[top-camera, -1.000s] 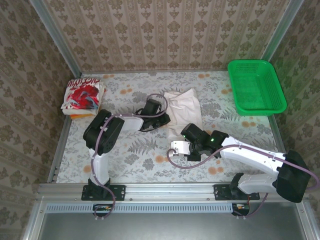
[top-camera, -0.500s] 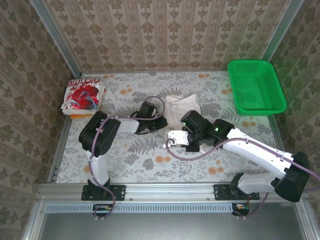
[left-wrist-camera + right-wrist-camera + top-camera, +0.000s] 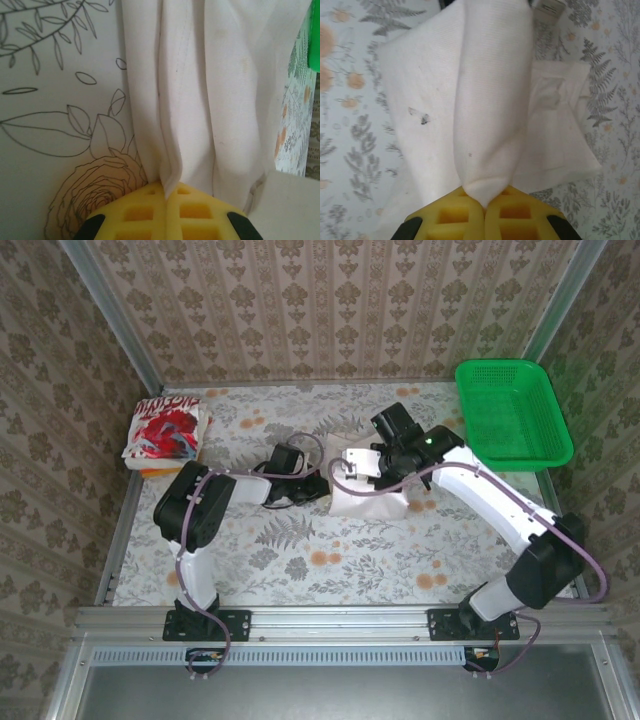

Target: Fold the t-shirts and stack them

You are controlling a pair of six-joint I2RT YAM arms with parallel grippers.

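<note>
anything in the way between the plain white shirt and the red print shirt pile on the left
No loose object lies on the table between the off-white t-shirt and the red-print t-shirt. Only the left arm lies along that stretch.

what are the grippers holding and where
Both are shut on the off-white shirt: the left gripper pinches a folded edge, the right gripper a bunched fold.

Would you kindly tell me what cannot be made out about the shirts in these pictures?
Top view: the right arm covers much of the off-white t-shirt, hiding its folds.
Top view: the lettering on the printed t-shirt is too small to read.
Left wrist view: the cloth runs off the top edge, and the left gripper hides the pinched edge.
Right wrist view: the right gripper hides the end of the pinched fold.
</note>
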